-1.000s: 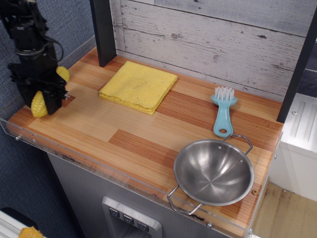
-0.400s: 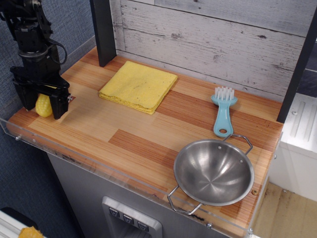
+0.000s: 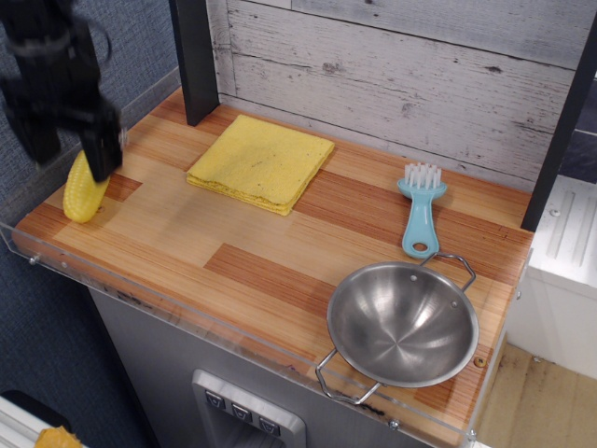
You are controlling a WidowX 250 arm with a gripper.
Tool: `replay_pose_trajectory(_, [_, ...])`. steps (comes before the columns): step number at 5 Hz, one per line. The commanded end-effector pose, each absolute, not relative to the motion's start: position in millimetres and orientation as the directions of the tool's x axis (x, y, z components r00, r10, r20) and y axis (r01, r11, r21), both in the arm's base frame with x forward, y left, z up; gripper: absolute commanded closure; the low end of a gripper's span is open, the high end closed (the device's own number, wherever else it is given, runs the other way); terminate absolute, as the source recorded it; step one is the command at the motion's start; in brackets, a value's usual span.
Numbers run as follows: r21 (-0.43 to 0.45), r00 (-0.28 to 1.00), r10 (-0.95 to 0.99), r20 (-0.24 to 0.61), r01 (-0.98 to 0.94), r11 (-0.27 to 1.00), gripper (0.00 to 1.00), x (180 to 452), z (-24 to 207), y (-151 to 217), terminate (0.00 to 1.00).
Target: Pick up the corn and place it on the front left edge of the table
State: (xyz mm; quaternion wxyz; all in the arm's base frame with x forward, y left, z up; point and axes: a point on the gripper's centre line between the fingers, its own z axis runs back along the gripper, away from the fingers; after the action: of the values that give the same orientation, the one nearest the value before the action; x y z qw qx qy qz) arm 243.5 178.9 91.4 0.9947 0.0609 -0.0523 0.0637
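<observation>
The corn (image 3: 81,191) lies on the table (image 3: 261,271) at its near left corner, just inside the clear rim, long axis running near to far. The gripper (image 3: 65,149) hangs above it, blurred, jaws spread wide and holding nothing. As a plastic toy the cob is likely light, stiff and rather slick, and its round shape could let it roll. The best hold would be across its middle, where the bumpy kernels give purchase.

A motion-blurred, matte black robot arm ending in a gripper (image 3: 70,149) with two thick, blocky black fingers (image 3: 101,149), and a thin dark cable looping beside its upper body, above the corn (image 3: 82,189).
</observation>
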Motion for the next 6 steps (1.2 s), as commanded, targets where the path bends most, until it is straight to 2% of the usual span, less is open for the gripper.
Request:
replay_pose_trajectory(1, [0.089, 0.977, 0.023, 0.214, -0.043, 0.995, 0.00, 237.9, 151.1, 123.7, 0.00])
replay_pose_trajectory(3, [0.051, 0.983, -0.016, 0.182, 0.007, 0.999, 0.00, 242.2, 151.4, 79.8, 0.00])
replay_pose_trajectory(6, [0.050, 0.986, 0.036, 0.164, -0.045, 0.998, 0.00, 228.3, 150.9, 77.4, 0.00])
